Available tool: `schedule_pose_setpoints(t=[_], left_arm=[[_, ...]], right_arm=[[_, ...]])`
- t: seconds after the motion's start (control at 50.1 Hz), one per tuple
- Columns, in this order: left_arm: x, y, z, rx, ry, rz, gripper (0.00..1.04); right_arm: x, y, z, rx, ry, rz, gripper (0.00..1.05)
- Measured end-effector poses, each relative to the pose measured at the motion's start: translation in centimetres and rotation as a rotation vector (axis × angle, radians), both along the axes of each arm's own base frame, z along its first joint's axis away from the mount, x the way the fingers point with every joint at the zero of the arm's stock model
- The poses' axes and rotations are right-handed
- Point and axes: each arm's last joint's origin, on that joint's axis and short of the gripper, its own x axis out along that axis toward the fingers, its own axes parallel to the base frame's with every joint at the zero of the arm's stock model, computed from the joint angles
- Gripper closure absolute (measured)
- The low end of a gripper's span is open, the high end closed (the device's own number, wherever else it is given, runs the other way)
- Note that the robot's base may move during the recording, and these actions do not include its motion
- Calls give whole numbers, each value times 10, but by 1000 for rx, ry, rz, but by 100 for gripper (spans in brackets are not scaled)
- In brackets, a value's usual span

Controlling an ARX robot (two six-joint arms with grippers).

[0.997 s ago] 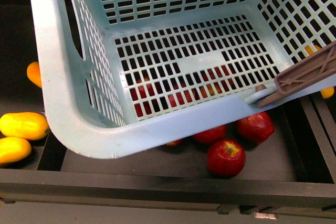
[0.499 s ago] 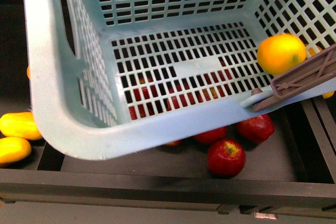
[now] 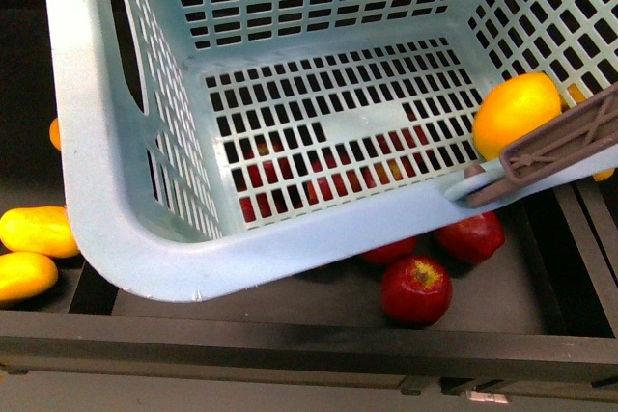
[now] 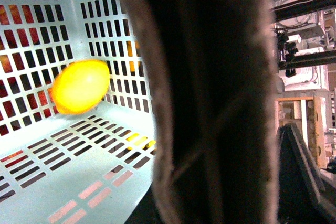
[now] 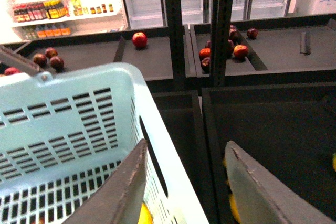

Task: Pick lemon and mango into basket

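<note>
Holds nothing in the right gripper [image 5: 185, 182], fingers [image 5: 126, 187] spread wide over the basket [image 5: 52, 85] rim. Cannot tell the left gripper's grip behind a dark blur. Keeps the lemon [image 3: 515, 113] inside the basket, against its right wall beside the handle [image 3: 570, 142]. Leaves a mango [image 3: 37, 231] outside, left, away from red apples [image 3: 415, 288].

Front view: even, bright, sharp; deep shadow under the basket [image 3: 97, 190] at 6 o'clock. Left wrist: lemon [image 4: 80, 86] motion-blurred, basket floor glaring. Right wrist: overexposed at 11 o'clock.
</note>
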Motion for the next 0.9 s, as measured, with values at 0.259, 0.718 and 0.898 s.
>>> schedule_pose_setpoints(t=[0.259, 0.718, 0.898], left_arm=[[0, 0, 0, 3, -3, 1, 100], [0, 0, 0, 4, -4, 2, 100], [0, 0, 0, 4, -4, 2, 100]], right_arm=[[-27, 0, -29, -56, 13, -2, 102], [-59, 0, -55, -69, 10, -2, 103], [-68, 0, -61, -69, 7, -2, 103]])
